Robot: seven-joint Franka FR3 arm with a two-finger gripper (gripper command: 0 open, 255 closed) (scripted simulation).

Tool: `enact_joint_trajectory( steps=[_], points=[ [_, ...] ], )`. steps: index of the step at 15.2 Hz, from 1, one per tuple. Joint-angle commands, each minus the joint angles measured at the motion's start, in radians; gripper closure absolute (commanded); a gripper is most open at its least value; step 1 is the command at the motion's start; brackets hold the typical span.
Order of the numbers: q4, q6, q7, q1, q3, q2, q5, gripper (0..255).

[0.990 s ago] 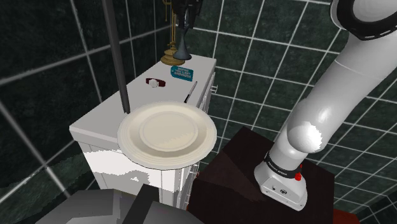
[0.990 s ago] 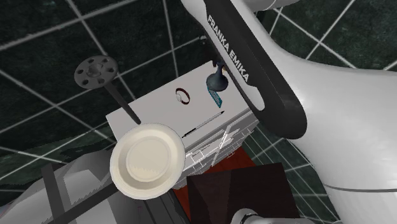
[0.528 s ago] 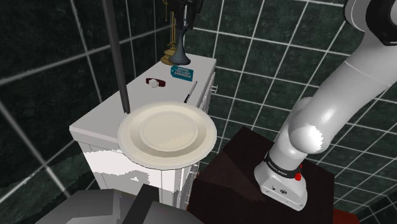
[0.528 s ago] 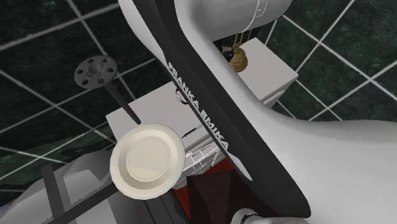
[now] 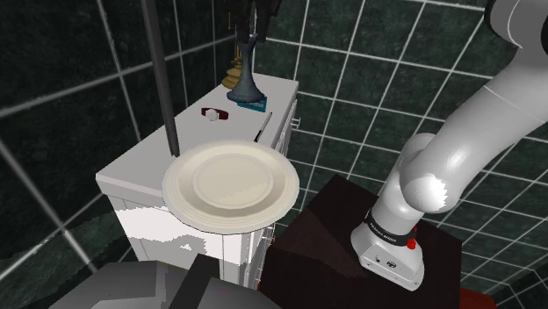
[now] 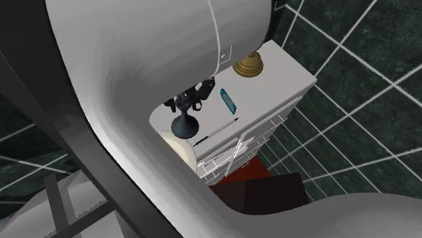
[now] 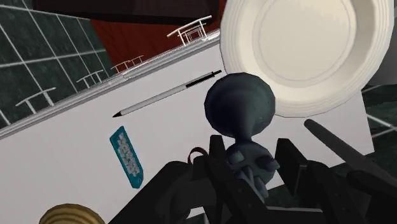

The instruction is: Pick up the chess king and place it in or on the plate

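Note:
A dark chess king (image 5: 246, 77) hangs base-down above the middle of the white cabinet (image 5: 140, 162), with my black gripper (image 5: 248, 26) shut on its upper part. The wrist view looks past the gripper (image 7: 245, 159) clasping the king (image 7: 240, 102) to its round base, with the cabinet top below. A cream plate (image 5: 230, 186) rests on the cabinet's near end and overhangs the edge; in the wrist view the plate (image 7: 299, 48) lies just beyond the king's base. In the second exterior view the king (image 6: 186, 123) hangs under the gripper (image 6: 196, 96), and the arm hides most of the plate (image 6: 184, 147).
On the cabinet top lie a pen (image 5: 263, 125), a blue card (image 7: 126, 154), a small red ring-like thing (image 5: 212, 113) and a brass bell-shaped piece (image 6: 249, 64). A black pole (image 5: 162, 70) rises beside the plate. My dark stand (image 5: 351, 228) adjoins the cabinet. Dark tiled walls surround.
The king, still held, has come lower and a little toward the plate. The arm has swung across the second exterior view and now covers most of the plate there.

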State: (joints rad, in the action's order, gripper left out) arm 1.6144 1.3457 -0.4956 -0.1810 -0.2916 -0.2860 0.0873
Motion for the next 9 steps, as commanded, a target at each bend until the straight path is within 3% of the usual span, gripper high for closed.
enact_joint_trajectory(
  steps=[1,9],
  points=[
    [0.002,-0.006,-0.051,-0.016,-0.031,-0.011,0.012,255],
    [-0.069,-0.042,-0.264,-0.078,-0.173,0.010,0.042,255]
  ],
)
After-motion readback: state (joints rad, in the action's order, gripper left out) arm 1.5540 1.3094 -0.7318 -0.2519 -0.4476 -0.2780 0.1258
